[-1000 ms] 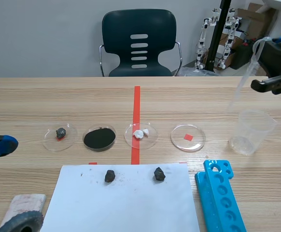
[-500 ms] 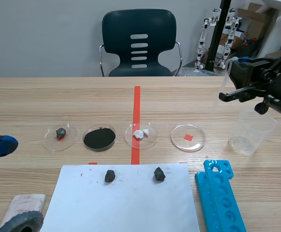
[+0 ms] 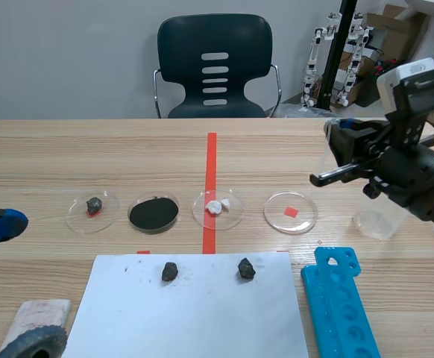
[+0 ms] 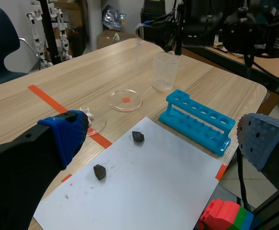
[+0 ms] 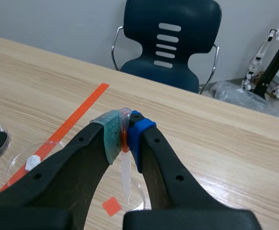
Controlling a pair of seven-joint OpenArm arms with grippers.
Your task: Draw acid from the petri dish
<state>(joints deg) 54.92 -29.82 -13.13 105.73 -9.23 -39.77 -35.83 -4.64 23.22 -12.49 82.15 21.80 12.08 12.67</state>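
Right wrist view: right gripper (image 5: pixel 123 136) pinched shut on pipette (image 5: pixel 125 179), tip down. Scene view: dish (image 3: pixel 280 220) at its 7 o'clock, apart. Advised: centre tip over dish, descend vertically, relax squeeze slowly. Left gripper (image 4: pixel 164 139) gaped empty.

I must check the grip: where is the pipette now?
The pipette is pinched between the pads of the right gripper, its tip pointing down near the clear dish on the red square.
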